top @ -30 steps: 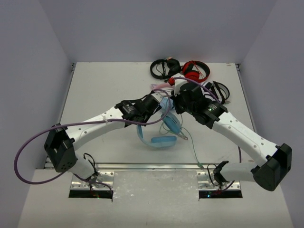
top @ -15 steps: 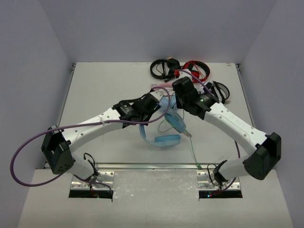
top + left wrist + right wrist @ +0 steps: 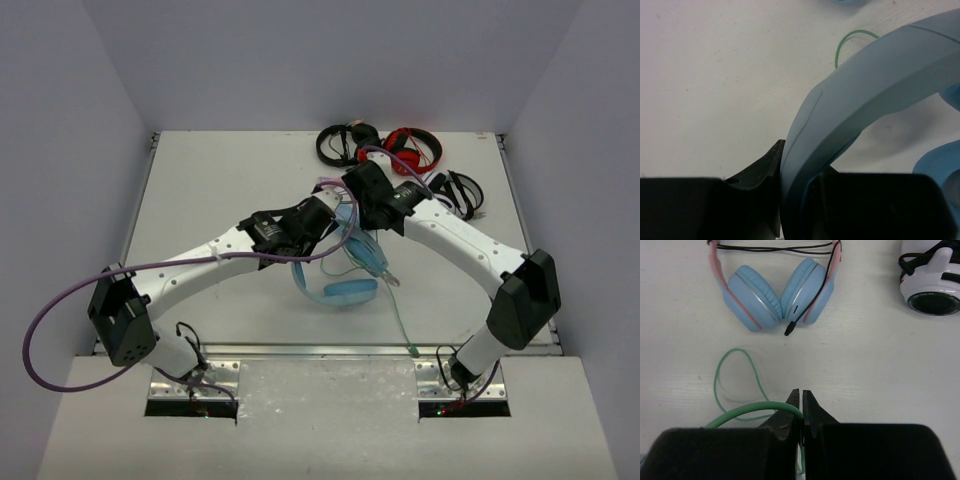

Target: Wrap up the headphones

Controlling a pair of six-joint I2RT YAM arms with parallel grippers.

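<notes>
The light-blue headphones (image 3: 345,280) are held up at the table's centre, their wide headband (image 3: 875,95) filling the left wrist view. My left gripper (image 3: 335,213) is shut on that headband, jaws on either side of it. The thin pale-green cable (image 3: 400,315) runs from the headphones toward the front edge, and a loop of it (image 3: 735,382) lies on the table in the right wrist view. My right gripper (image 3: 801,402) is shut on the cable, which bends into the narrow slit between the jaws. In the top view the right gripper (image 3: 357,193) is just behind the headphones.
Pink-and-blue headphones (image 3: 775,290) with a black cable lie just ahead of my right gripper. A white-and-black earcup (image 3: 932,285) sits at their right. Black headphones (image 3: 340,143), red headphones (image 3: 412,148) and black cabling (image 3: 460,190) crowd the back right.
My right gripper has moved back and left, drawing the green cable with it. The headphones shifted slightly. My left gripper has kept its hold and barely moved.
</notes>
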